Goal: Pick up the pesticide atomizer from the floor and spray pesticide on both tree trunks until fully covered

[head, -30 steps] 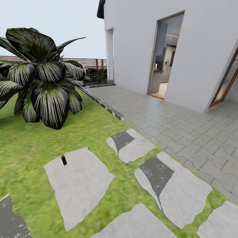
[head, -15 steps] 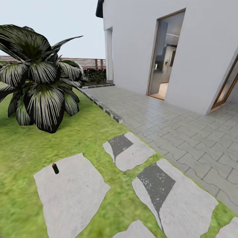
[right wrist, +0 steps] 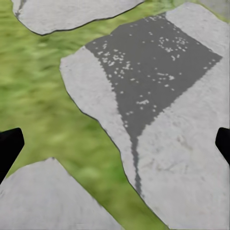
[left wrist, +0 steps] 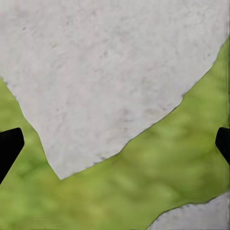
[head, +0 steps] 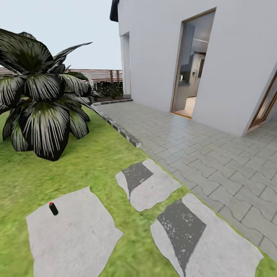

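The pesticide atomizer (head: 53,208), a small dark bottle with a red cap, stands upright on a pale stone slab (head: 73,234) set in the lawn, low at the left of the head view. Both trees and their trunks are out of view. In the left wrist view my left gripper (left wrist: 115,146) is open over grass and a slab edge, its dark fingertips (left wrist: 9,148) wide apart. In the right wrist view my right gripper (right wrist: 115,146) is open too, above a grey-stained slab (right wrist: 158,81). Nothing sits between either pair of fingers.
A short palm (head: 38,96) with dark striped fronds grows on the lawn behind the atomizer. More stepping slabs (head: 148,184) lie to the right. A paved terrace (head: 200,146) runs along the white house (head: 231,57) with its open doorway (head: 190,65). A slatted fence (head: 96,75) closes the far side.
The whole head view has shifted as the robot moves. The atomizer, the slabs and the palm now sit lower and further left in the picture, and look slightly nearer.
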Available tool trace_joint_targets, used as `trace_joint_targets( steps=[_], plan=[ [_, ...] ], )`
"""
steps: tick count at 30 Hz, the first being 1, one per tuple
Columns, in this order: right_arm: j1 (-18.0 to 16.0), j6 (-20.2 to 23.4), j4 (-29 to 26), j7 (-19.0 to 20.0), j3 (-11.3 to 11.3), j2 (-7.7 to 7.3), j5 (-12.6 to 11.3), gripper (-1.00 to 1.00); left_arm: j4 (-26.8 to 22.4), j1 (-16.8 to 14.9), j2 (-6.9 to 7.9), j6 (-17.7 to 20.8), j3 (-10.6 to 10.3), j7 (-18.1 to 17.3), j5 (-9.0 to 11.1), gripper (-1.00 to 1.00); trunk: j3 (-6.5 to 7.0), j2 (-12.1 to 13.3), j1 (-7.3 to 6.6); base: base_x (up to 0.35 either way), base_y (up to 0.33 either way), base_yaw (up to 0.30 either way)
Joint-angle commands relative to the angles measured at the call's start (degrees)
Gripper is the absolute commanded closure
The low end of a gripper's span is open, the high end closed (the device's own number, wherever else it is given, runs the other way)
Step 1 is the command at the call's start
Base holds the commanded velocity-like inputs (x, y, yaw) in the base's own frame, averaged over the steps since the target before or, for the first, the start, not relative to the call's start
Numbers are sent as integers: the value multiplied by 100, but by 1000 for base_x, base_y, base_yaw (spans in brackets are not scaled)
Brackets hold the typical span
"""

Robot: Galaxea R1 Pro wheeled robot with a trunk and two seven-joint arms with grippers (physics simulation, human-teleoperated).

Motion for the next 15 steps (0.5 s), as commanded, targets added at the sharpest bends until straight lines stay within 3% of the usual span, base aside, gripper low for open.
trace_joint_targets(
  steps=[1,15],
  plan=[
    [0,0,0,0,0,0,0,-100,0,-1,0,0,-2,1,0,-100,0,0,0,323,-117,0],
    [0,0,0,0,0,0,0,-100,0,-3,0,0,-1,0,0,-100,0,0,0,322,-136,0]
  ],
)
